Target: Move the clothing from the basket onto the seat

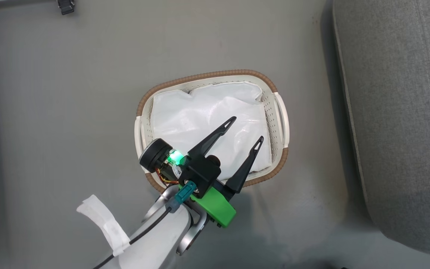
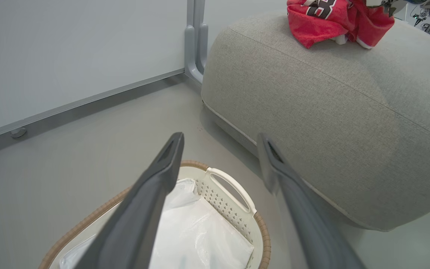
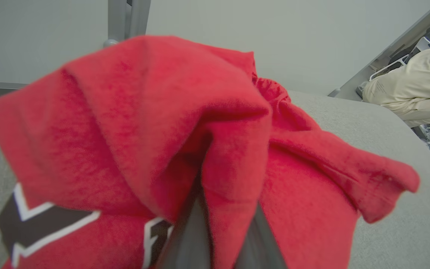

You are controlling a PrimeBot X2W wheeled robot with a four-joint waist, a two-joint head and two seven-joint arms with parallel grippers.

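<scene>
The white perforated basket (image 1: 279,123) with a brown rim stands on the floor, and inside it I see a white liner sheet (image 1: 200,119). My left gripper (image 1: 247,129) hovers over the basket, open and empty. The grey seat (image 1: 398,112) lies to the right. In the left wrist view the basket (image 2: 233,194) is below my left gripper (image 2: 220,149), and the red clothing (image 2: 327,18) lies on top of the seat (image 2: 330,112). My right gripper (image 3: 220,224) is shut on the red clothing (image 3: 162,123), whose fabric drapes over its fingers above the seat (image 3: 386,235).
Grey floor (image 1: 69,112) surrounds the basket. A pale wall panel (image 2: 69,56) with a metal post (image 2: 196,45) stands behind the seat. A beige garment (image 3: 416,86) lies on a rack beyond the seat's far edge.
</scene>
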